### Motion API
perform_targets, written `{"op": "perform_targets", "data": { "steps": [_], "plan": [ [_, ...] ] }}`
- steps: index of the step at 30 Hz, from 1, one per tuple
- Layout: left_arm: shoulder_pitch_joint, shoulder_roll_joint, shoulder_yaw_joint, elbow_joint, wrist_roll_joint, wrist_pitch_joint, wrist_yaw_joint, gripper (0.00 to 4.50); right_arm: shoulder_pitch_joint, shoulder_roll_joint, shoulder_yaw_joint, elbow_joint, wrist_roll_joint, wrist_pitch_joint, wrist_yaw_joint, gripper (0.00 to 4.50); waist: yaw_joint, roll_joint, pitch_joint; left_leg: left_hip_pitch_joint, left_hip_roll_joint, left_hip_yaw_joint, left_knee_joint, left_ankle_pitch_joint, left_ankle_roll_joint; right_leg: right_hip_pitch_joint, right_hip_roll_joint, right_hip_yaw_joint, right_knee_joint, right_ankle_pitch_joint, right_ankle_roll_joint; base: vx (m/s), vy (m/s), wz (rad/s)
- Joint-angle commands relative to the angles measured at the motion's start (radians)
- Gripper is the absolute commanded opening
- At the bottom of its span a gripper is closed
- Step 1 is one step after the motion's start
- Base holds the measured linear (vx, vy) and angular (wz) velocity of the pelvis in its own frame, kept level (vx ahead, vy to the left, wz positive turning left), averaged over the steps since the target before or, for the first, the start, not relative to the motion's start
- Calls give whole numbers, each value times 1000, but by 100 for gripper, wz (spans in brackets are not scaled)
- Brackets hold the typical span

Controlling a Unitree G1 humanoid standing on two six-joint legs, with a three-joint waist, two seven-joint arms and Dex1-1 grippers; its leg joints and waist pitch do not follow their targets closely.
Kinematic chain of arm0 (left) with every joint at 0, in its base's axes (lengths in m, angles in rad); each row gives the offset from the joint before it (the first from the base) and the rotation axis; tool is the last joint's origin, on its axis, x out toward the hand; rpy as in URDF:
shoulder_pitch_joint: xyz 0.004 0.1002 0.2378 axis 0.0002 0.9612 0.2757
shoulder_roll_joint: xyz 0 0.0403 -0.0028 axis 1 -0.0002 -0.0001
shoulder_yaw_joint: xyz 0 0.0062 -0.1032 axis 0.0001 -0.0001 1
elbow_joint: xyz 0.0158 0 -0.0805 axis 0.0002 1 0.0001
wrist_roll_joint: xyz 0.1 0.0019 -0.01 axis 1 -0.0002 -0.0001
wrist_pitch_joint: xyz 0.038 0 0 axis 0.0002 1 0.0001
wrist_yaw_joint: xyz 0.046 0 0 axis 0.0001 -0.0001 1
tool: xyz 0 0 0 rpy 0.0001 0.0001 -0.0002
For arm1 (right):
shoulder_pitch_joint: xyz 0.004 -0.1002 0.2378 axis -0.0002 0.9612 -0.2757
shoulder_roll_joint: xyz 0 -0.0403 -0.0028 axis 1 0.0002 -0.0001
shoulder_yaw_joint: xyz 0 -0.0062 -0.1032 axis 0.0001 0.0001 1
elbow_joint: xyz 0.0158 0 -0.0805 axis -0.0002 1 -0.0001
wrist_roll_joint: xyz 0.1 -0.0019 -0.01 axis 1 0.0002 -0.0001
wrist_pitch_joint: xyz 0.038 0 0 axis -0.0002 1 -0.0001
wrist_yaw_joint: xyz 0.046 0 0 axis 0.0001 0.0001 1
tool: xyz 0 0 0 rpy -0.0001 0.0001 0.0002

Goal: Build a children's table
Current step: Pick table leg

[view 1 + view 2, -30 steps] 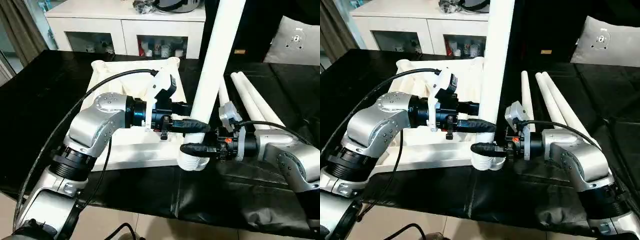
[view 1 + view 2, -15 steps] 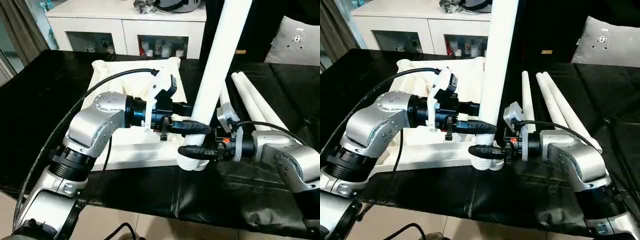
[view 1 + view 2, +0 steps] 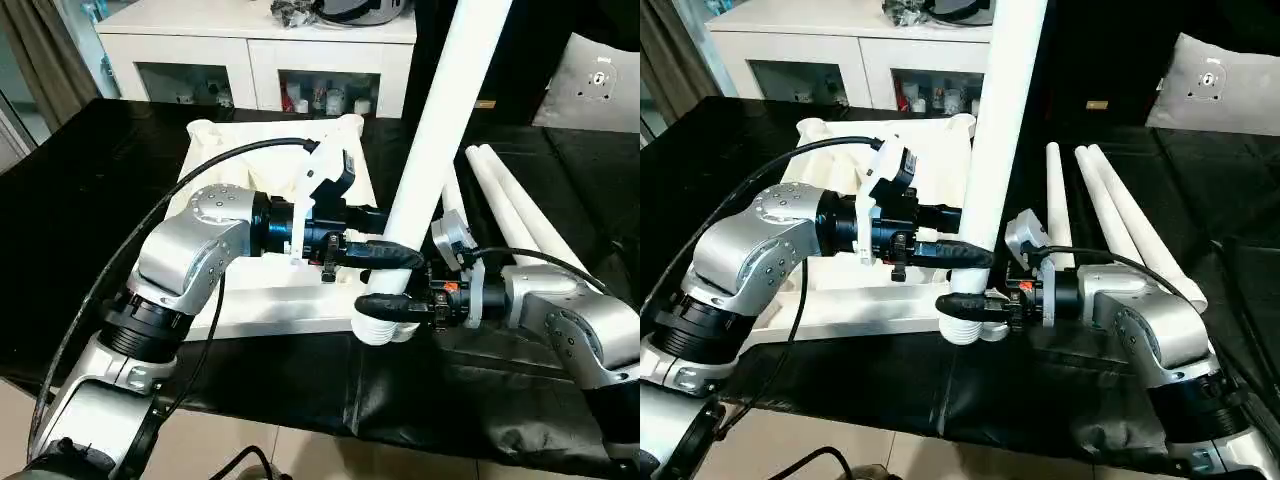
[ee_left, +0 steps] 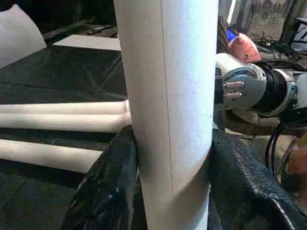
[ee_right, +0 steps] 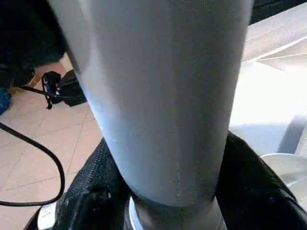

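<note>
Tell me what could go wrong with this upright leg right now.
The long white tapered tube leg leans while both grippers clamp it low; its ribbed end could cross-thread or jam in the white plastic tabletop's near corner socket. If the left gripper or right gripper loosens, it may topple onto the three spare legs.

Silver forearms (image 3: 190, 250), black cables (image 3: 230, 155), black-fingered left gripper (image 3: 385, 252)

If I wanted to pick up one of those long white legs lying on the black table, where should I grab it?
Grab a loose leg around its middle, coming down from straight above. It is a long round tube lying flat on the black table, so a middle grip should keep it balanced, and fingers can close across its width. The three lie close side by side, so the outermost one, with free space beside it, looks easiest.
</note>
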State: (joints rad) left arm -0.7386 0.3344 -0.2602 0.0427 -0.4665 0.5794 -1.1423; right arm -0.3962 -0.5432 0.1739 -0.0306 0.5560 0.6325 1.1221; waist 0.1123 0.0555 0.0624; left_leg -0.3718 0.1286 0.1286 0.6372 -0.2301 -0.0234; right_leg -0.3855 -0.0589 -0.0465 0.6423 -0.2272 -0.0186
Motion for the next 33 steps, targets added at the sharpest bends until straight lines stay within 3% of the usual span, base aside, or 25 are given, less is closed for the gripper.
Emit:
{"op": "perform_targets", "data": {
  "steps": [1, 8, 11, 16, 22, 30, 33],
  "plan": [
    [-20, -4, -1, -35, -9, 1, -8, 186, 1, 6, -7, -5, 9, 12, -7, 204, 2, -18, -73, -1, 85, -19, -68, 42, 97, 59, -97, 51, -67, -17, -278, 0, 0, 0],
    [-23, -3, 6, -31, -7, 2, -4, 186, -1, 16, -12, 5, -15, -18, -20, 203, 2, -19, -73, -2, 84, -19, -69, 40, 94, 60, -97, 51, -67, -15, -276, 0, 0, 0],
    [-22, 0, 8, -31, -6, 3, -5, 186, -9, 25, -23, 9, 3, 0, -23, 270, 2, -17, -73, -1, 86, -20, -69, 41, 94, 59, -98, 51, -66, -14, -278, 0, 0, 0],
    [-22, 1, 8, -32, -6, 4, -8, 186, -15, 27, -25, 12, -3, -2, -28, 304, 1, -18, -73, 0, 85, -19, -70, 36, 91, 59, -98, 52, -67, -13, -277, 0, 0, 0],
    [-21, 1, 6, -34, -5, 4, -13, 186, -10, 25, -27, 9, 2, 0, -13, 306, 3, -15, -73, -1, 85, -19, -69, 34, 90, 59, -98, 52, -68, -19, -276, 0, 0, 0],
    [-30, -3, 4, -22, 0, -1, -16, 186, -6, 21, -18, 5, 1, -5, -6, 230, 2, -14, -72, -1, 85, -20, -70, 30, 89, 60, -97, 52, -68, -12, -278, 0, 0, 0],
    [-32, -4, 4, -19, 2, -3, -18, 186, -8, 22, -20, 10, -1, -6, -5, 221, 2, -14, -74, -1, 86, -21, -70, 33, 89, 60, -97, 51, -67, -5, -280, 0, 0, 0]
  ]
}}
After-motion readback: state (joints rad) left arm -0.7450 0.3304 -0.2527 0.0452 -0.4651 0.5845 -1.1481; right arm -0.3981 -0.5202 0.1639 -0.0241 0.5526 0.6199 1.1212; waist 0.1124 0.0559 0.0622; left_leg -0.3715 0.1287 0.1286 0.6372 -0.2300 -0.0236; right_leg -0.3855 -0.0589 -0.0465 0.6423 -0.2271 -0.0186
